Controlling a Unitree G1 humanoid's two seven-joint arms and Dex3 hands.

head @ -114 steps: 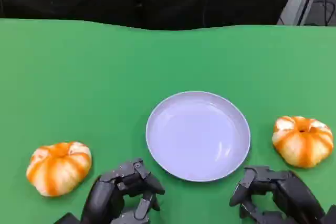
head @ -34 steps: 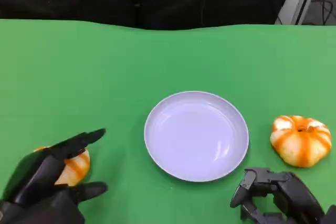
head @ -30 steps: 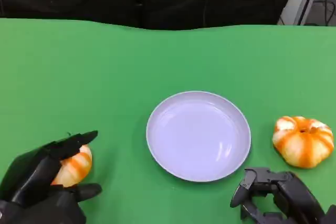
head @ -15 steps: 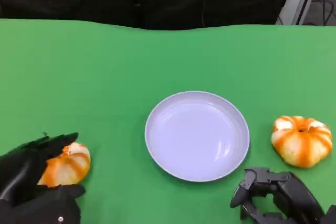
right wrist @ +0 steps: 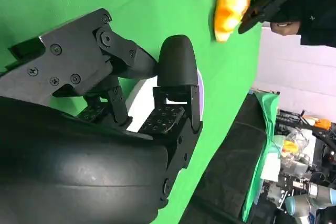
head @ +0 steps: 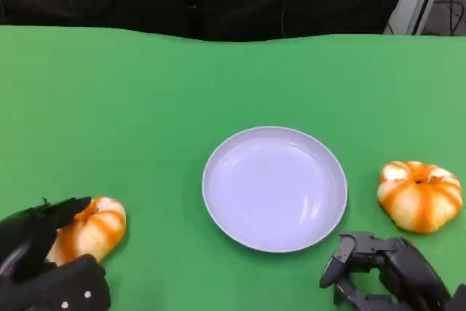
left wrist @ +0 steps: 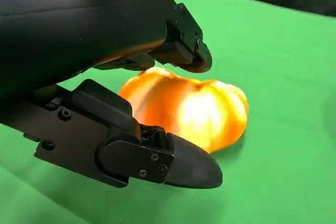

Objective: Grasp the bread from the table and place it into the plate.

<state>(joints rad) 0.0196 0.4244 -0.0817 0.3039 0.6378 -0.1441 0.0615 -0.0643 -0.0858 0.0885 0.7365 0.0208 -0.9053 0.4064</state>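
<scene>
At lower left, the left hand [head: 44,256] has lowered around the pumpkin-shaped bread [head: 89,228], fingers open and bracketing it on the green surface [head: 145,107], so the grasp seems imminent; the lavender plate [head: 218,209] waits mid-frame, right hand [head: 382,271] curled idle.

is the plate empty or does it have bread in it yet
Empty. The plate shows only its bare lilac surface; one bread sits on the cloth by the left hand, the other bread lies to the plate's right.

Orange bread [head: 91,229] with pale cream streaks beside the black left hand [head: 40,267]; a matching loaf [head: 420,196] above the black right hand [head: 386,274]. Lilac-white plate [head: 218,202], green table [head: 145,107].
</scene>
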